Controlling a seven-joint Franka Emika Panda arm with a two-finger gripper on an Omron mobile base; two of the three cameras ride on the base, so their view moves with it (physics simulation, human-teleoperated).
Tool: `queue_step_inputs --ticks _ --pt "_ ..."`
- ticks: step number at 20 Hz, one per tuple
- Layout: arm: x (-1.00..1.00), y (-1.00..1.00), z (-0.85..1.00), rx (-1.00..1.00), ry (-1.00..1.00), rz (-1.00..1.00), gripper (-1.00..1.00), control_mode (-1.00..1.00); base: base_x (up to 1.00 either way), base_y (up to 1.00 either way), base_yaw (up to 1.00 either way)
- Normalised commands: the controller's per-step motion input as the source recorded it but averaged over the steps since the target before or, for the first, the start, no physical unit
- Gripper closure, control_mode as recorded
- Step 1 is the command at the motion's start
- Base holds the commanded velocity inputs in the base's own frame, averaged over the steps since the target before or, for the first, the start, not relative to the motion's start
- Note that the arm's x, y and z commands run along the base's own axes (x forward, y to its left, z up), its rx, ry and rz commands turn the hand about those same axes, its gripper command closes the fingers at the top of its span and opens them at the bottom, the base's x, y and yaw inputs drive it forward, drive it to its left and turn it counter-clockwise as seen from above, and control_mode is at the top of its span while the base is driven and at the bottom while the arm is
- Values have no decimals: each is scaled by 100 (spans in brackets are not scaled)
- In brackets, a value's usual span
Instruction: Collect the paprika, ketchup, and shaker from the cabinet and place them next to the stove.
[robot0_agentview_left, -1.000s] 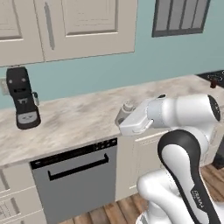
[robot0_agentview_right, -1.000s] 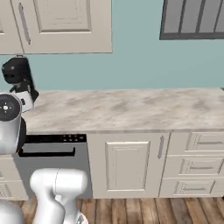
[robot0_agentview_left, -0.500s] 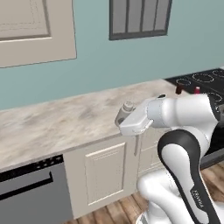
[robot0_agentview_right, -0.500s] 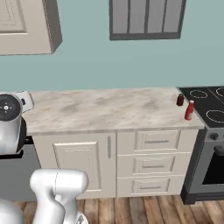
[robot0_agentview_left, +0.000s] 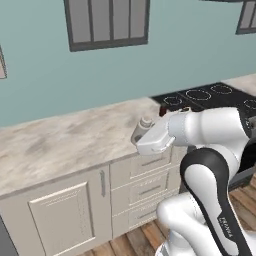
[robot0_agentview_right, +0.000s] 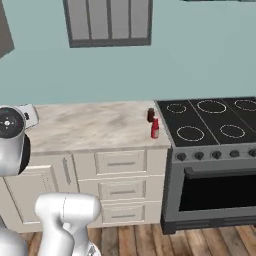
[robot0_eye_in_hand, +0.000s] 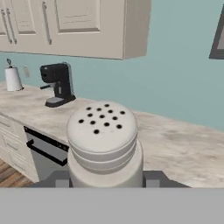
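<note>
Shaker (robot0_agentview_left: 145, 123) sits gripped at the arm's tip, above the counter (robot0_agentview_left: 60, 145), the stove (robot0_agentview_left: 210, 97) at three o'clock of it. From the right side, a ketchup bottle (robot0_agentview_right: 155, 127) and paprika jar (robot0_agentview_right: 151, 114) stand on the counter just beside the stove. Through the hand's camera, the jaws are closed partway on the shaker; a coffee machine (robot0_eye_in_hand: 57, 84) stands at ten o'clock, below the cabinet (robot0_eye_in_hand: 78, 26).

Robot arm over the kitchen counter
The gripper (robot0_agentview_left: 141, 134) holds the shaker (robot0_agentview_left: 145, 123) above the counter (robot0_agentview_left: 60, 145), with the black stove (robot0_agentview_left: 210, 97) off to the side
</note>
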Motion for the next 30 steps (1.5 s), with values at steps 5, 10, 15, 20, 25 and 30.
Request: queue_step_inputs --ticks 5,10,15,20,25,30 --pt "0 0 0 0 0 0 100 100 52 -100 -6" --pt "0 0 0 0 0 0 100 100 52 -100 -6" --pt "0 0 0 0 0 0 100 100 55 -100 -5" --pt "0 0 0 0 0 0 100 100 65 -100 -4" --pt "0 0 0 0 0 0 100 100 74 -99 -3" --pt "0 0 0 0 0 0 100 100 77 -91 -1"
